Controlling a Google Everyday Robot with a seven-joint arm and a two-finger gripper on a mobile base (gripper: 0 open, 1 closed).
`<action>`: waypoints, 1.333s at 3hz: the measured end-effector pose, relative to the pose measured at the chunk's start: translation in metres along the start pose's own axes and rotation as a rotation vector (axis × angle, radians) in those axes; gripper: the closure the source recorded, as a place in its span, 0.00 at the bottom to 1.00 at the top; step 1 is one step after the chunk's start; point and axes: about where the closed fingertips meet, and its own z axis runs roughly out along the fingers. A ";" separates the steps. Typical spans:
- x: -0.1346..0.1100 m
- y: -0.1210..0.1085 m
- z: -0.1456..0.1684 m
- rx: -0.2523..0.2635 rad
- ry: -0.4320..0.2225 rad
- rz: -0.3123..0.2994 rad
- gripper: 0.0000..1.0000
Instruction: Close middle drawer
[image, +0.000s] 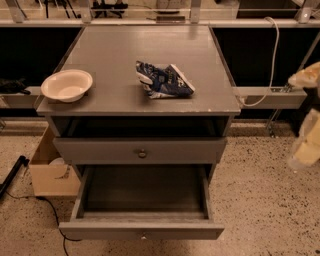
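Note:
The middle drawer (142, 200) is pulled far out of the grey cabinet (120, 102), showing its bare grey box. Its flat front panel (100, 231) with a small round knob (143, 235) sits near the bottom edge of the view. Above it, the drawer with the taller front (100, 150) and the larger dark knob (142, 153) is almost shut, with a dark gap over it. My gripper (304, 145) is a pale blurred shape at the right edge, well right of the cabinet and apart from the drawer. The lowest drawer is hidden.
A white bowl (67, 85) sits on the left of the cabinet top and a crumpled blue snack bag (162, 80) in the middle. A cardboard box (50, 172) and a black cable (47, 205) lie on the speckled floor at the left. A white cable (272, 55) hangs at the right.

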 end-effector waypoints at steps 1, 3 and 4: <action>0.027 0.023 0.016 -0.034 -0.009 0.037 0.04; 0.043 0.054 0.035 -0.085 -0.011 0.004 0.50; 0.041 0.072 0.048 -0.112 0.004 -0.034 0.73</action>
